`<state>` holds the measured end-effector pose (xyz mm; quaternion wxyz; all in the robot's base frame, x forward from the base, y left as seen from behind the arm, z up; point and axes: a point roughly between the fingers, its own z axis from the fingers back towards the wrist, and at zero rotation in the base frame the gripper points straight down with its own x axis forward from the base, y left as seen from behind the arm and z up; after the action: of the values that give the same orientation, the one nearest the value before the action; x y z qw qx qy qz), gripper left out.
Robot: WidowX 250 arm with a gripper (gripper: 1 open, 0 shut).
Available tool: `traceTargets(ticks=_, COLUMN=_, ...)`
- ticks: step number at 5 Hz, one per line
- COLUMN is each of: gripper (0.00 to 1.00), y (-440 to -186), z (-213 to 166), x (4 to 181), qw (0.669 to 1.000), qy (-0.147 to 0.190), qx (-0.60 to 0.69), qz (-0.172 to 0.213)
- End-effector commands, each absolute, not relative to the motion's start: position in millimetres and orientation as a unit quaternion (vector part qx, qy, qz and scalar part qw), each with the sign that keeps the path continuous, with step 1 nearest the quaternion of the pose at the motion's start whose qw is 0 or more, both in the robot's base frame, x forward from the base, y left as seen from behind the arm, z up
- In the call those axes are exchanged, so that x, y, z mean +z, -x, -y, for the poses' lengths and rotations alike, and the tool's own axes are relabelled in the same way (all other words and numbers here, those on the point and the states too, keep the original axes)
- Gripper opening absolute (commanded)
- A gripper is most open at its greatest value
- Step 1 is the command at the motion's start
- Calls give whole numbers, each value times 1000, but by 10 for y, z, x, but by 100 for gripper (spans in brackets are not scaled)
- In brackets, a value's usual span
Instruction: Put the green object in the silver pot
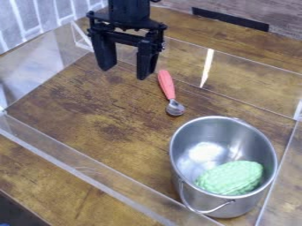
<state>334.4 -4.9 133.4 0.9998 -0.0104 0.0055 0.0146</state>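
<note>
Camera: pot's (195,146) near side hides the green object's (230,178) underside.

Matte black all over, with a bulky upper block (120,12), a ridged crossbar (126,37) beneath, and two broad, flat, dark fingers (105,55), squared in outline.
</note>
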Motion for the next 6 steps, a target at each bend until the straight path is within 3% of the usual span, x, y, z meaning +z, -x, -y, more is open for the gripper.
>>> traceTargets(ticks=1, gripper=100, y=-3428, z=-72, x=1467, qw=999, qy=2, qx=17, qz=28)
traceTargets(ticks=6, gripper=100, y=-3537, z=-82, x=1472, qw=998, qy=-7, qx=13, qz=56)
